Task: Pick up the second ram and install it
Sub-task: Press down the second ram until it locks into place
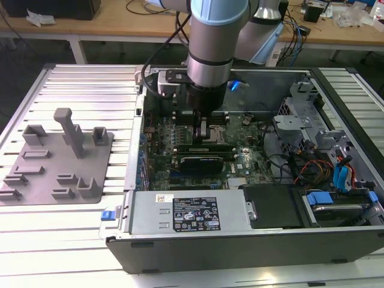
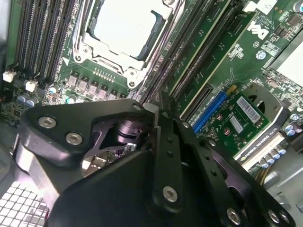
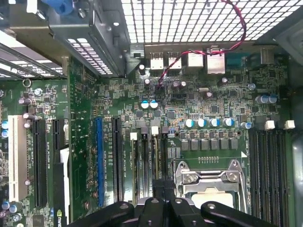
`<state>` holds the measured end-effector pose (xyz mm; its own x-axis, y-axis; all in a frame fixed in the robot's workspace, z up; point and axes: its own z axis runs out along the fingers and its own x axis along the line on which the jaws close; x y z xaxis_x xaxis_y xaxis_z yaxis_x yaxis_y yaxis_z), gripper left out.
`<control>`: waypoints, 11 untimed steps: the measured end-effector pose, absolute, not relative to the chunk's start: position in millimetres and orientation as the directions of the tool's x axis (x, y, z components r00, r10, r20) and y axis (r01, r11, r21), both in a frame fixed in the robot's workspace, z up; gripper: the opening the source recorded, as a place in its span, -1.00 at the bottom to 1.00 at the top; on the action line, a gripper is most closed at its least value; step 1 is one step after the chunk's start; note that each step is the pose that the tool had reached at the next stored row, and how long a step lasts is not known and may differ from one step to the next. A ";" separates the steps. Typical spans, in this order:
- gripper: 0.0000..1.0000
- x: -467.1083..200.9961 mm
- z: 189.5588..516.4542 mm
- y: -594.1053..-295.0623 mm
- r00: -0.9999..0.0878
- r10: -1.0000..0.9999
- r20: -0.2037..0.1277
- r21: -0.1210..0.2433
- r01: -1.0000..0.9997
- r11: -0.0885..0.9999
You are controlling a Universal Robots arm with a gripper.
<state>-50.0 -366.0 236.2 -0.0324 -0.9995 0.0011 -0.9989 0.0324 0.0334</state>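
Power supply: the labelled metal box (image 1: 192,213) sits nearest, at the lower centre of the exterior view, inside the open computer case (image 1: 240,252).
Holder tray: the grey tray (image 1: 57,159) lies at the middle left on the slatted surface (image 1: 72,78), with no stick on it.
Expansion card: the black card (image 1: 204,161) stands just behind the power supply, at the centre.
Second ram: a long, thin green stick (image 1: 201,146) stands on edge along the memory slots (image 3: 149,161), just beyond the black card and directly under the tool. I cannot tell whether it is fully seated.
Tool: the tool (image 1: 210,133) hangs low over the motherboard at the centre, beside the processor socket (image 3: 208,189). It also appears in both wrist views (image 3: 161,189) (image 2: 155,111).
Tool state: it is together; I cannot tell whether it is clamped on the stick.
Handling: probably light, stiff and thin, yet fragile. Best held by its long bare upper edge, clear of the chips and contacts, and pressed evenly.
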 end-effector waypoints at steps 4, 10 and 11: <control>-0.84 -50.1 233.8 -366.0 -0.032 -0.999 0.001 0.033 -0.999 0.032; -0.84 -50.2 231.5 -366.1 -0.032 -0.999 0.001 0.034 -0.999 0.032; -0.84 -50.2 231.1 -366.0 -0.032 -0.999 0.001 0.033 -0.999 0.033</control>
<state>-50.2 -366.0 231.1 -0.0325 -0.9995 0.0011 -0.9989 0.0325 0.0335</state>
